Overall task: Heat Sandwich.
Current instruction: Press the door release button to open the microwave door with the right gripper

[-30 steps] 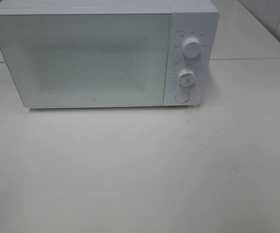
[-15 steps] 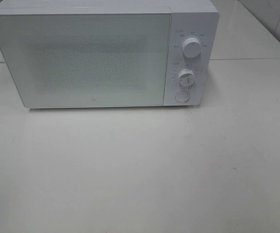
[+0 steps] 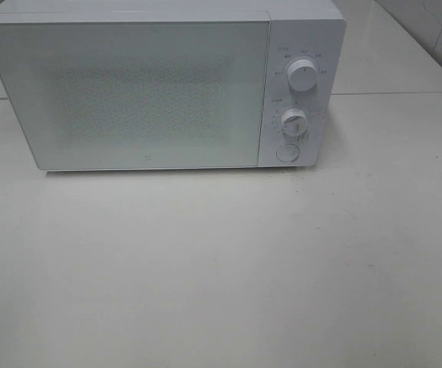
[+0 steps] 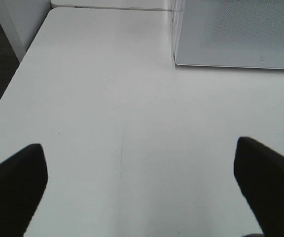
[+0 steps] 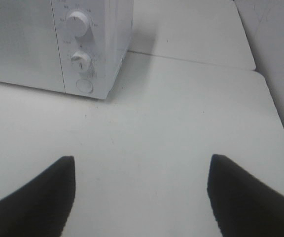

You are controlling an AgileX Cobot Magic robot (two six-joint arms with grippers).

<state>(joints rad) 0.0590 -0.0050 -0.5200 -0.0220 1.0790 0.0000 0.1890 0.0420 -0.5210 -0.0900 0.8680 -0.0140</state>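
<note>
White microwave (image 3: 152,92) shut, left pincer (image 4: 138,145) wide open, empty, right pincer (image 5: 141,159) likewise, over table (image 3: 221,268)

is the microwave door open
No, the microwave door lies shut, flush with the control panel beside it in the exterior high view.

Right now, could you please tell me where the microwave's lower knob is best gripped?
Pinch the lower knob by its round rim, coming straight at the front panel. It juts forward as a short cylinder, so jaws can likely straddle it; the open right gripper faces that side.
</note>
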